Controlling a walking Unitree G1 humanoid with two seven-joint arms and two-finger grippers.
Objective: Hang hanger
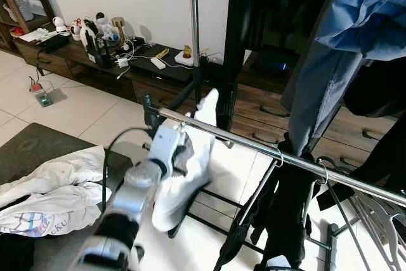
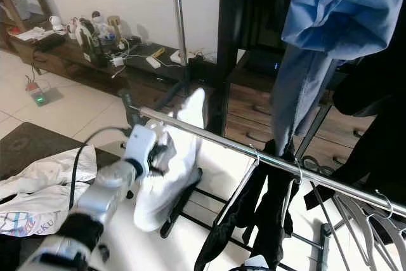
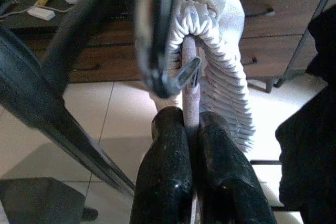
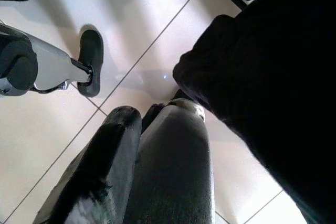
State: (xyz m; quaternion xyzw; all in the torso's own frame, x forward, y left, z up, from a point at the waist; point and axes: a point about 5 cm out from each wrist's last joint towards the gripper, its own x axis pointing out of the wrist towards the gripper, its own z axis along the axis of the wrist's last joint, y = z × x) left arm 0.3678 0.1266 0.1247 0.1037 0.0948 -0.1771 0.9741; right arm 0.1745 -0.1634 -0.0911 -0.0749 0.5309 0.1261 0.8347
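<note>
One garment is in hand at this moment. At the far left lies a heap of white clothing [image 1: 47, 195] on a dark surface, well apart from the work. Next along, the left gripper [image 3: 190, 129] is raised to the left end of the clothes rail [image 1: 254, 146], its two fingers pinched tight on the thin pale neck of the hanger [image 3: 190, 85]. A white garment [image 1: 190, 169] is carried on that hanger and droops below the rail, close beside the rail's end post. In the left wrist view a gathered white collar wraps the hanger neck just beyond the fingertips, and a dark bar crosses in front of it. Whether the hook is already over the rail cannot be told from these pictures; the hook itself is hidden by cloth and bar.

Further right along the rail, dark garments [image 1: 282, 214] hang from wire hooks already seated, and a blue shirt [image 2: 330, 23] hangs higher, at the upper right.

The right gripper [image 4: 152, 129] hangs low over the tiled floor beside black cloth, its fingers close together with nothing visibly between them; it appears idle.

Assessment: hanger lifted and brought to the rail's left end. Outstanding, in my judgement: confirm the hook sits over the rail, release, withdraw.
</note>
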